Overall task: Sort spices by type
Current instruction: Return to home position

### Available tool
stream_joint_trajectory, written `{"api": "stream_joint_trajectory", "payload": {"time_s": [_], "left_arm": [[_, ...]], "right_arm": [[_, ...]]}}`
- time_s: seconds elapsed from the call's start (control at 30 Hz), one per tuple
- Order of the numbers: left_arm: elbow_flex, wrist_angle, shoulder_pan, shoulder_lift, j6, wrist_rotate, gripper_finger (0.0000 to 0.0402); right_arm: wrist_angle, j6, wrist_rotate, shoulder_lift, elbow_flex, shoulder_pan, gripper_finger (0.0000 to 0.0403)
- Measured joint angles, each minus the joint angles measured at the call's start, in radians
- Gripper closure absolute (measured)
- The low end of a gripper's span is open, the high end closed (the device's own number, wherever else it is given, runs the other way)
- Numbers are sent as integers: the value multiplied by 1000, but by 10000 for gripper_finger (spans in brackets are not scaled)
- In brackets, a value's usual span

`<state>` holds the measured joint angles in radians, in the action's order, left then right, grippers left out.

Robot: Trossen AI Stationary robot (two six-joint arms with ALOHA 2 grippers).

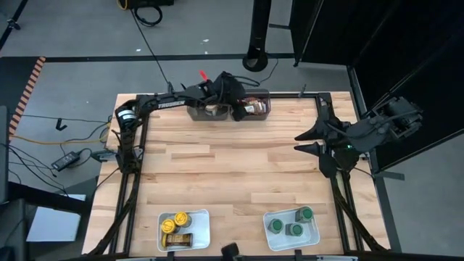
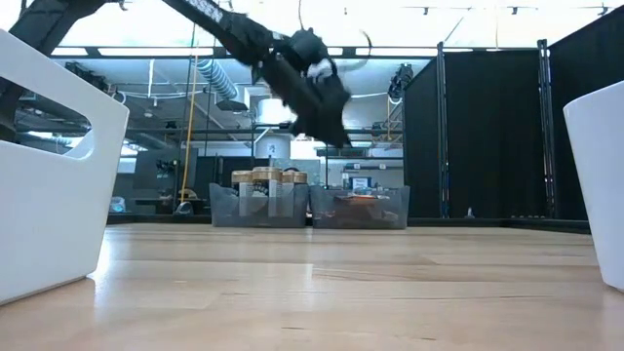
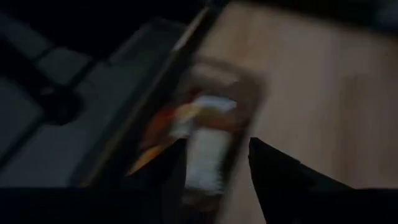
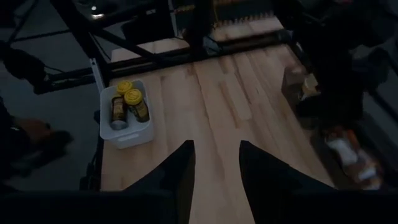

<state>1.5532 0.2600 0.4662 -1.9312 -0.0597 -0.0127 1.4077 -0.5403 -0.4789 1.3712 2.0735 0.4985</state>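
We see the left arm [image 1: 156,103] stretched from its base at the left edge along the far side of the surface [image 1: 217,167], its wrist tipped downward. The left claw [image 1: 230,101] hangs clear above the surface, its fingers [image 3: 273,180] parted. The right arm [image 1: 370,130] sits folded at the right edge, well apart from the left. The right claw [image 1: 303,142] points toward the middle with its fingers [image 4: 261,171] spread.

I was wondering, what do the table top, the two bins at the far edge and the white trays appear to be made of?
Table top: pale wood staves, visible grain, soft sheen. Bins, under the open left claw: probably translucent grey plastic, since contents show through. White trays: likely opaque moulded plastic, smooth, rounded corners. The right claw waits open at the right edge.
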Motion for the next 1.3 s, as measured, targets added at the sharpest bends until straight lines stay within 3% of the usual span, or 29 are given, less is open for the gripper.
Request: {"api": "stream_joint_trajectory", "payload": {"time_s": [0.2,0.27,0.43,0.6,0.73,0.87,0.97,1.3], "left_arm": [[103,76,-15,156,10,400,227],[119,86,-14,243,8,485,228],[125,115,-12,520,-49,471,229],[125,302,-9,793,-170,396,229],[125,461,-9,986,-159,286,229],[89,530,-9,1176,-78,195,229],[5,522,-9,1344,0,182,229],[-536,371,85,1898,302,153,229]], "right_arm": [[-67,177,-19,-25,0,32,270],[-51,205,-25,-58,0,58,270],[-46,200,-125,-183,0,123,270],[-49,226,-145,-327,-16,194,270],[-64,246,-145,-451,-107,221,270],[-245,303,-147,-624,-292,221,270],[-436,387,-83,-761,-494,222,270],[-1192,465,118,-1199,-1288,222,270]]}}
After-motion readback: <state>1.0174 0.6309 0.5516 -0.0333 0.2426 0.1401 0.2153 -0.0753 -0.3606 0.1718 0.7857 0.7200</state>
